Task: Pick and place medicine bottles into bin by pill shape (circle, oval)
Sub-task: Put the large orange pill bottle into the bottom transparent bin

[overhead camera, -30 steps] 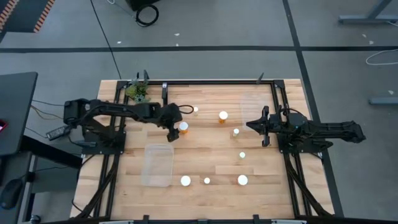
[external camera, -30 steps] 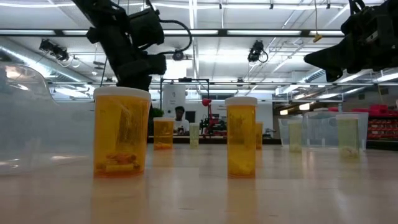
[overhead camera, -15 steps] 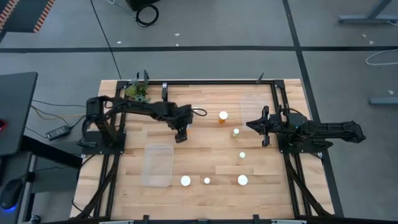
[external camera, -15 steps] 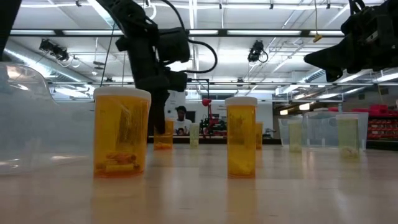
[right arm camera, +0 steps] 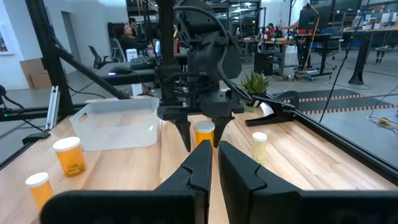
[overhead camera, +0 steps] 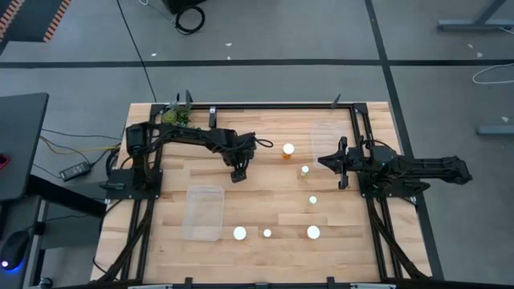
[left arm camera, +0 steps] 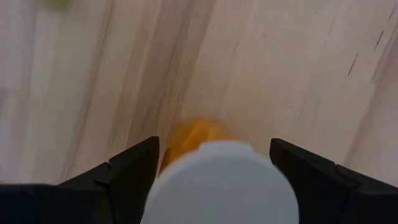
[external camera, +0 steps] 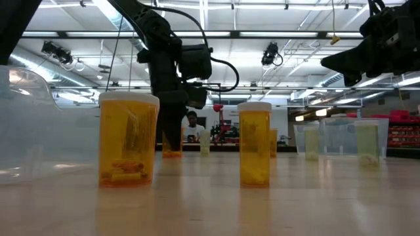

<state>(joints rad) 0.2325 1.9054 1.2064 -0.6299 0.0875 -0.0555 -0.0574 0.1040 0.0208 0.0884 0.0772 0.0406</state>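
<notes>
High view: left gripper hangs over the desk centre, toward 11 o'clock of it, hiding a bottle; right gripper waits at 3 o'clock.
Left wrist view: jaws spread, the upright bottle between them, untouched.
Right wrist view: right jaws closed, empty; left arm far nearer the bottle.

Left gripper lowered mid-table, fingers spread, right gripper closed, raised

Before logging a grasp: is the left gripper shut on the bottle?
Open. The left gripper straddles the bottle, fingers apart on both sides.
</notes>
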